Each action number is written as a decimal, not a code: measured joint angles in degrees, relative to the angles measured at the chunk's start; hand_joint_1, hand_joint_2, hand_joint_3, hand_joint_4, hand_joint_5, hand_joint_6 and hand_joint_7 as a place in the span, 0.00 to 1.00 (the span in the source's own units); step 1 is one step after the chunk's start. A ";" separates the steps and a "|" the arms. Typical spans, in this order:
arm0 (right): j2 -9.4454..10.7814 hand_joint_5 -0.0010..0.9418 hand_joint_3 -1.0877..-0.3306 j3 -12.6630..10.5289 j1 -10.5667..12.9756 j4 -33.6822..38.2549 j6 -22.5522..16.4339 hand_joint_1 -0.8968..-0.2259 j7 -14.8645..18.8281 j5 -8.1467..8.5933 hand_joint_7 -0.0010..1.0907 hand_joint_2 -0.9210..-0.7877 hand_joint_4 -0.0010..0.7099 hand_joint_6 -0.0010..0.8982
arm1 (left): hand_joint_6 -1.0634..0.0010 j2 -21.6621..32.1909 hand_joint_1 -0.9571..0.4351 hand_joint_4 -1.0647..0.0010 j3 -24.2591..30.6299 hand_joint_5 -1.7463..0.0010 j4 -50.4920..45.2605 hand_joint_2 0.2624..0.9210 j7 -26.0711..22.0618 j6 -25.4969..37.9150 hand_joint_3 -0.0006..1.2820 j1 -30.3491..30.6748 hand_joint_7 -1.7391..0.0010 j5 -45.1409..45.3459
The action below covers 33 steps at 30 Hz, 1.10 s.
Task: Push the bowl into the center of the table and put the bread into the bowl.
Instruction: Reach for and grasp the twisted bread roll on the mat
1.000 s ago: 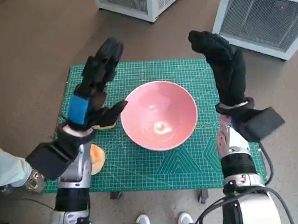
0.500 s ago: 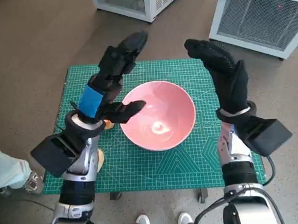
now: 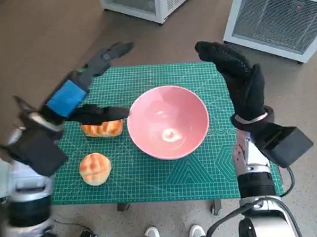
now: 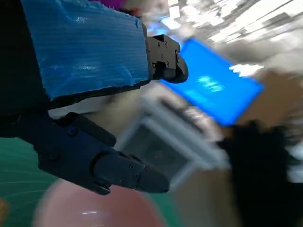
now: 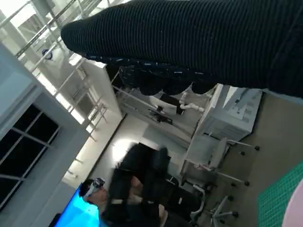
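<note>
Resting mid-mat, pink round bowl (image 3: 169, 121), two golden bread rolls (image 3: 102, 129) left of it, left hand (image 3: 82, 90) spread, empty, right hand (image 3: 235, 74) apparently empty, fingers raised.

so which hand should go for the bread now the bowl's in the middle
Left, probably. The left hand is open above the elongated bread and near the round bun, both left of the pink bowl. The right hand is raised to the bowl's right.
</note>
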 measured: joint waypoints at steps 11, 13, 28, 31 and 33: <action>-0.11 0.00 0.42 0.01 0.15 -0.25 1.22 0.29 -0.84 -0.03 0.41 0.00 0.32 0.10 | 0.69 7.93 0.64 0.90 -2.57 1.00 -3.91 0.70 -2.62 16.64 0.00 0.91 0.99 9.34; -0.07 0.00 0.42 0.05 0.14 -0.21 1.30 0.29 -0.90 -0.05 0.41 0.00 0.32 0.10 | 0.69 8.07 0.64 0.90 -3.63 1.00 -3.89 0.71 -2.93 17.67 0.00 0.91 0.99 10.09; -0.02 0.00 0.42 0.05 -0.12 0.65 1.50 0.30 -1.61 -0.08 0.43 0.00 0.31 0.08 | 0.70 5.49 0.66 0.90 -15.71 1.00 4.23 0.73 -4.32 24.22 0.01 -2.47 1.00 16.82; 0.00 0.00 0.42 0.06 -0.15 0.65 1.55 0.31 -1.69 -0.07 0.43 0.00 0.31 0.08 | 0.70 4.22 0.66 0.90 -17.68 1.00 8.58 0.73 -4.13 23.58 0.01 -3.96 1.00 17.61; 0.01 0.00 0.42 0.06 -0.19 0.66 1.66 0.31 -1.75 -0.06 0.43 0.00 0.31 0.08 | 0.70 3.28 0.66 0.89 -19.42 1.00 12.44 0.74 -4.01 22.99 0.01 -5.24 1.00 18.39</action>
